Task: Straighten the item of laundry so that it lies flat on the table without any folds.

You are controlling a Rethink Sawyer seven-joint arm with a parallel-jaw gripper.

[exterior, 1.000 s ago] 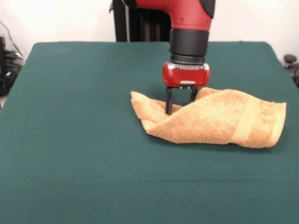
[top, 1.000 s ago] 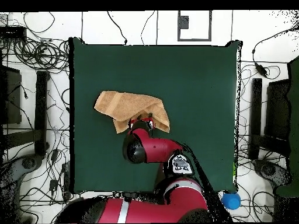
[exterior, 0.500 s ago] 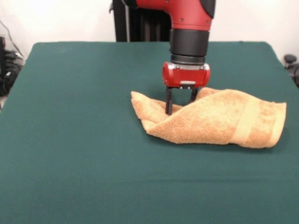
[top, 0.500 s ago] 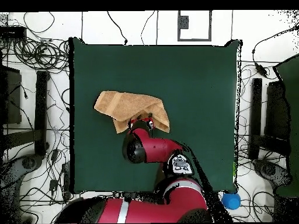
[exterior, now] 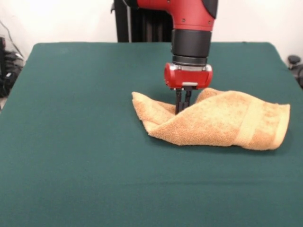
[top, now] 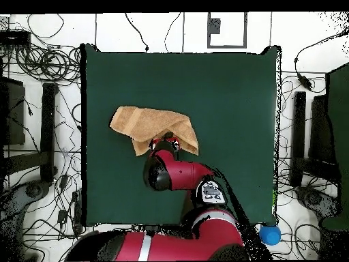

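A: Status?

B: Gripper (exterior: 182, 109) is down on the towel (exterior: 222, 124), fingers drawn together and pinching a ridge of cloth just behind the front fold. The towel sits right of centre on the table (exterior: 85, 142) in the front view, doubled over, with a loose corner sticking out to its left.

A: Which step?

B: Grasp looks made; the unfolding isn't done yet. Overhead, the towel (top: 151, 127) reads as a lumpy wedge.

A: What do you need from the next move?

B: You lift just enough to free the top layer, then drag it clear of the lower layer. Watch that both layers don't come up together.
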